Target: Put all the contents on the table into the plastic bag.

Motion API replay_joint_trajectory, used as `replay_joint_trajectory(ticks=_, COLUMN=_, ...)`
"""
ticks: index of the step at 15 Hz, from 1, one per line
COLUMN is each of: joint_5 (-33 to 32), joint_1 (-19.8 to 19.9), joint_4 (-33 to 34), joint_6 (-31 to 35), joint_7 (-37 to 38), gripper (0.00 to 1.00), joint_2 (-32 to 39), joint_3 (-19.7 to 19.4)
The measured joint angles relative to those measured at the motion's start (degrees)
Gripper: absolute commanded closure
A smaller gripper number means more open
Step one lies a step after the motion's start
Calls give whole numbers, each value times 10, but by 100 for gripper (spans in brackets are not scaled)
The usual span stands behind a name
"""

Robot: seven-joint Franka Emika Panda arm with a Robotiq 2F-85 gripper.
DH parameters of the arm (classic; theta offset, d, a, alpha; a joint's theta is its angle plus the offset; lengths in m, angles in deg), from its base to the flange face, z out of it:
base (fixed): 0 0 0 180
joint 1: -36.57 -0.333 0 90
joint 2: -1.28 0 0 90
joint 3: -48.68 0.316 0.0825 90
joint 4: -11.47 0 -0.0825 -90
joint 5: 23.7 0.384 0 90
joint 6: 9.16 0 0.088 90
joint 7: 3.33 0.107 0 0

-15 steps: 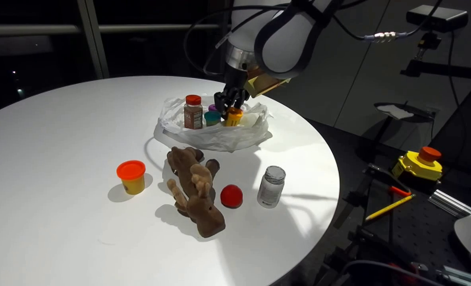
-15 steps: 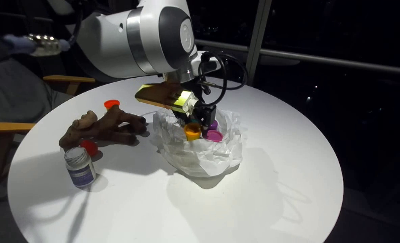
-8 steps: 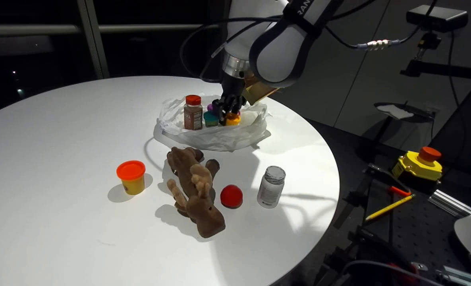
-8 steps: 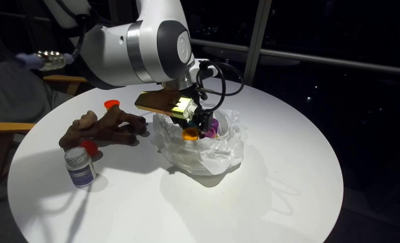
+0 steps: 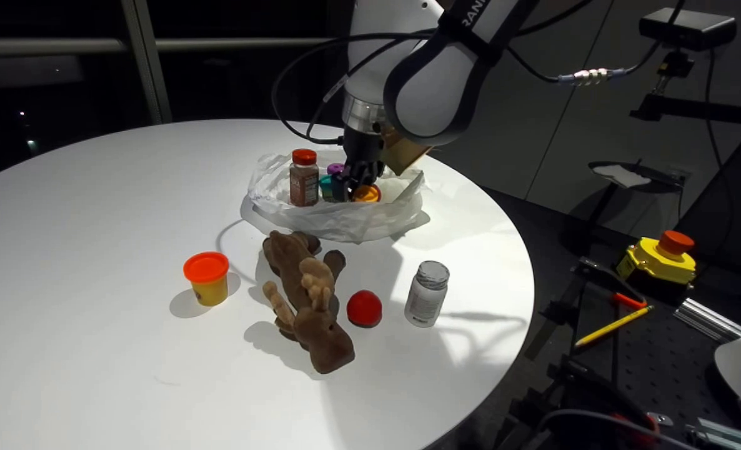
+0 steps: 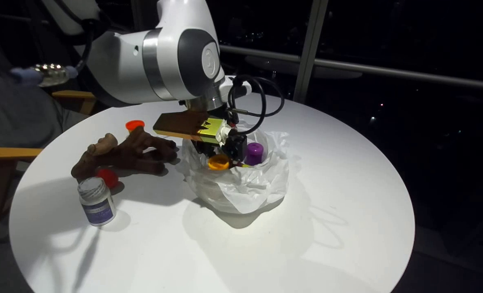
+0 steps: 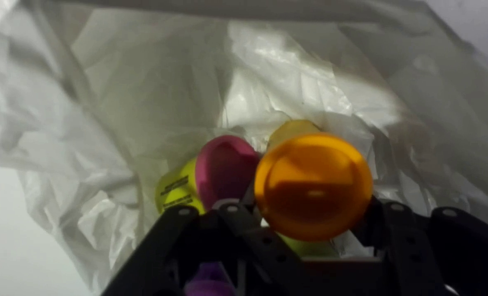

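In an exterior view, plush moose point(image 5: 293, 281) lay nearest on tabletop point(image 5: 108, 350), red ball point(image 5: 364, 309) between it and white jar point(image 5: 427, 295); yellow tub point(image 5: 208, 289) stood near. Beyond, plastic bag point(image 5: 339, 222) held red-capped bottle point(image 5: 304, 181), teal tub point(image 5: 327, 187), purple tub point(image 6: 254, 154), tilted pink-lidded tub point(image 7: 206, 179). Hand point(image 7: 314, 207), in bag's mouth, gripped orange-lidded tub point(image 7: 314, 181).

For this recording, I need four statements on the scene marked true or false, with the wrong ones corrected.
1. The red-capped bottle stands inside the plastic bag. True.
2. Every item is in the bag. False: the brown plush toy, round red object, grey-white bottle and red-lidded cup are outside it.
3. The gripper has the orange-lidded cup between its fingers. True.
4. The grey-white bottle lies on its side. False: in both exterior views it stands upright.
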Motion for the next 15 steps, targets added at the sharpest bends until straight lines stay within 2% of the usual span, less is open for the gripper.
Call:
replay_joint_trajectory(ticks=3, joint_5=0, joint_1=-1, joint_4=4, joint_6=0, joint_7=0, gripper=0, joint_2=-9, joint_3=-13)
replay_joint_trajectory(ticks=6, joint_5=-2, joint_1=-6, joint_4=5, joint_6=-5, joint_7=1, gripper=0, joint_2=-49, joint_3=-32)
replay_joint_trajectory(ticks=9, joint_5=-3, joint_1=-7, joint_4=-1, joint_6=-46, joint_7=0, gripper=0, joint_2=-114, joint_3=-32)
replay_joint_trajectory(ticks=12, joint_5=2, joint_1=-2, joint_4=-25, joint_6=-142, joint_7=-3, gripper=0, joint_2=-185, joint_3=0)
replay_joint_trajectory(ticks=15, joint_5=43, joint_1=10, joint_4=-72, joint_6=-235, joint_7=-17, gripper=0, joint_2=-248, joint_3=57)
